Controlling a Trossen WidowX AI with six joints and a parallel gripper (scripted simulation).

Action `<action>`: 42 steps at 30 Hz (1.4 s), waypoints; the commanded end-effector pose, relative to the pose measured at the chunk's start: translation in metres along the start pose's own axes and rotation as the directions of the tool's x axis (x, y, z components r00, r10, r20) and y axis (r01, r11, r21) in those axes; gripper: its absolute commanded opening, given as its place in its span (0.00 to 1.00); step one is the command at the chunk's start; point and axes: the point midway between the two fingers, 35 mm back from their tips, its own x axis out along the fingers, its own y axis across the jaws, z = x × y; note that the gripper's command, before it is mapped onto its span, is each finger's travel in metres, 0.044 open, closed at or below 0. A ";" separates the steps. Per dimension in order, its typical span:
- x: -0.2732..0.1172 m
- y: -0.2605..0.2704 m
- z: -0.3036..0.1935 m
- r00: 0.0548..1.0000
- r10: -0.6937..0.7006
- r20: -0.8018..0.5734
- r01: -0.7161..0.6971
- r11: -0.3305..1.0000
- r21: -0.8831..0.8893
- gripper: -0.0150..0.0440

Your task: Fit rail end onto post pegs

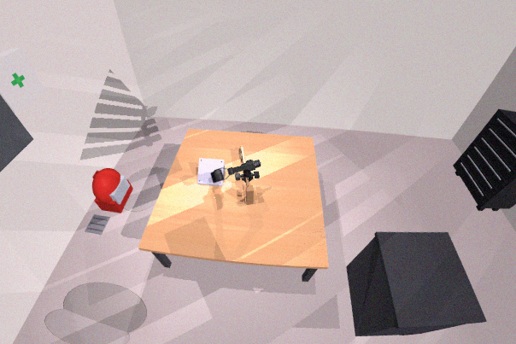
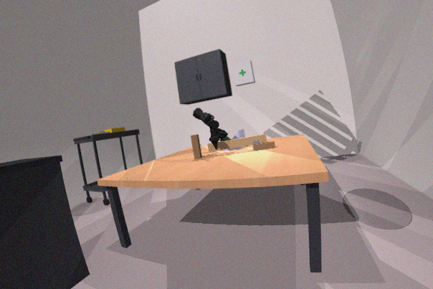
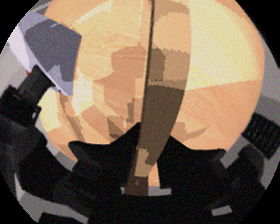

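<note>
In the exterior view, the wooden rail [image 1: 242,153] [image 2: 247,140] [image 3: 162,115] slopes above the worktop [image 1: 278,223] [image 2: 215,183] [image 3: 224,106], the post [image 1: 249,198] [image 2: 196,146] at nine o'clock, apart. The claw [image 1: 246,180] [image 2: 216,147] [image 3: 146,124] is clamped on the rail near the post, probably to raise that end level with the pegs.

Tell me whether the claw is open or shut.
Shut on the wooden rail: the wrist view shows the rail running between the dark fingers of the claw.

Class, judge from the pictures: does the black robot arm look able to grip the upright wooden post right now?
Probably not: its black gripper is shut on the long wooden rail, though nothing visible blocks the gap to the post.
</note>
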 end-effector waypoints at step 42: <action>-0.013 -0.001 0.001 1.000 -0.012 0.015 0.012 1.000 0.002 0.25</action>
